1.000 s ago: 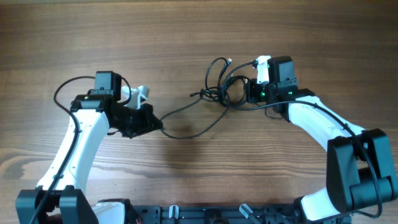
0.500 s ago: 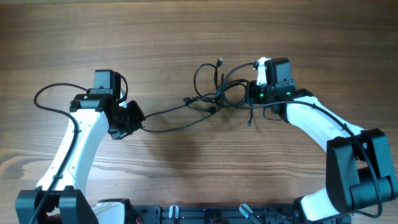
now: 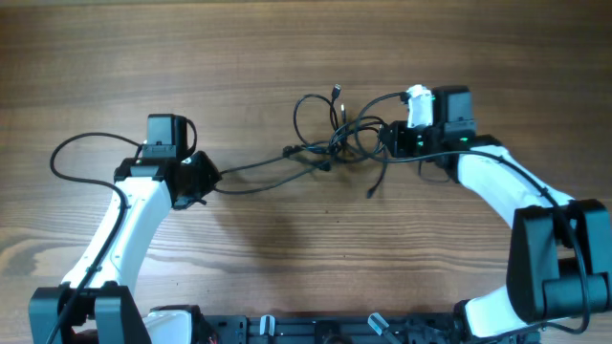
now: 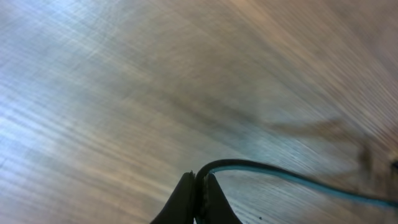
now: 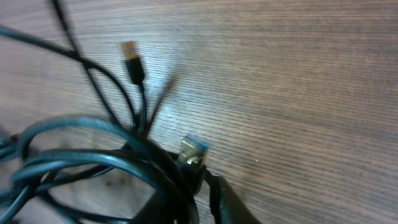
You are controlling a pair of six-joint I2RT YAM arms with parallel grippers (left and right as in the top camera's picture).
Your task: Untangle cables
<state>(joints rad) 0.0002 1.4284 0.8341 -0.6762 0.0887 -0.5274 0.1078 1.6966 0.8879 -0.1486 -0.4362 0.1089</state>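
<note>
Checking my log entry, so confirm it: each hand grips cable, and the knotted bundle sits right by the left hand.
Two details are wrong. The overhead view shows the knotted bundle right by the right hand, not the left. The left hand holds a single strand that runs out from that knot. Only the left hand grips cable; the right hand is opening.

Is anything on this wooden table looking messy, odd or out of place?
Only the thin black cables: they lie in a knotted bundle of loops, with one strand drawn leftward to the left gripper, which is pinched shut on it. The right gripper is opening at the bundle's other side. Nothing looks spilled or broken.
</note>
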